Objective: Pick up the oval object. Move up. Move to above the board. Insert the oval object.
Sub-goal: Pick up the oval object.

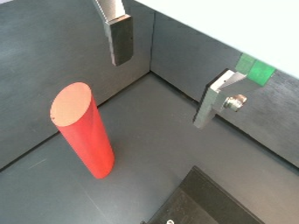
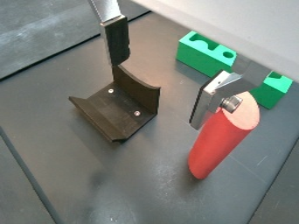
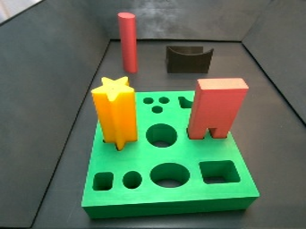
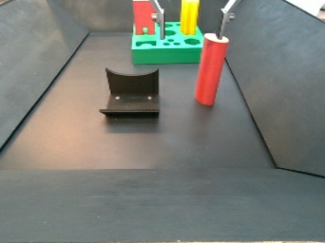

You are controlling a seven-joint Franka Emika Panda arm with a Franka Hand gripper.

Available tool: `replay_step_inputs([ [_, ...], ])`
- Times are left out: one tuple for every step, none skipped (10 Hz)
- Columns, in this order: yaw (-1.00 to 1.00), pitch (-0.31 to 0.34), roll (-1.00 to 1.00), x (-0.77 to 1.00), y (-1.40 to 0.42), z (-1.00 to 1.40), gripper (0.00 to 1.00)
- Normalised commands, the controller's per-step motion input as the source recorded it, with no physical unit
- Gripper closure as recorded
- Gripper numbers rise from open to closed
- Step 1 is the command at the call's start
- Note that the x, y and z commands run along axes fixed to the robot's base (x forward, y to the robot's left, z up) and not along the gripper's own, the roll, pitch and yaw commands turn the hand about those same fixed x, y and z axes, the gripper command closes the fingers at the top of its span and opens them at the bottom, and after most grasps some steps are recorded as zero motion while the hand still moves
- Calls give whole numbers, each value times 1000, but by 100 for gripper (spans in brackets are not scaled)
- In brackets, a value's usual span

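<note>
The oval object (image 4: 211,66) is a slim salmon-red peg standing upright on the dark floor; it also shows in both wrist views (image 1: 82,127) (image 2: 222,136) and at the far end in a side view (image 3: 127,42). The green board (image 3: 167,170) carries a yellow star post (image 3: 114,112) and a red arch block (image 3: 216,107). My gripper (image 2: 162,72) is open and empty, hovering above the floor. The peg stands beside it, outside the gap, close to one of the fingers (image 2: 211,98). The gripper also shows in a wrist view (image 1: 167,68) and at a side view's edge (image 4: 195,8).
The dark fixture (image 4: 129,92) stands on the floor beside the peg, under the gripper in a wrist view (image 2: 117,107). Grey walls (image 4: 273,85) enclose the floor. Corners of the board show in one wrist view (image 2: 208,52) (image 1: 254,68).
</note>
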Motion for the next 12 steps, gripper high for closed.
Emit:
replay_step_inputs([
  [0, -26, 0, -29, 0, 0, 0],
  [0, 0, 0, 0, 0, -29, 0],
  [0, -66, 0, -429, 57, -86, 0],
  [3, -73, 0, -546, 69, -46, 0],
  [11, -56, 0, -397, 14, -34, 0],
  [6, -66, 0, -457, 34, 0, 0],
  [57, -83, -53, -351, 0, 0, 0],
  [117, -79, -70, -243, 0, -29, 0],
  [94, -77, -79, -246, -6, -37, 0],
  [123, -70, -60, -229, -43, -63, 0],
  [289, -51, -7, -131, -100, -160, 0],
  [383, -50, -4, -83, -131, -160, 0],
])
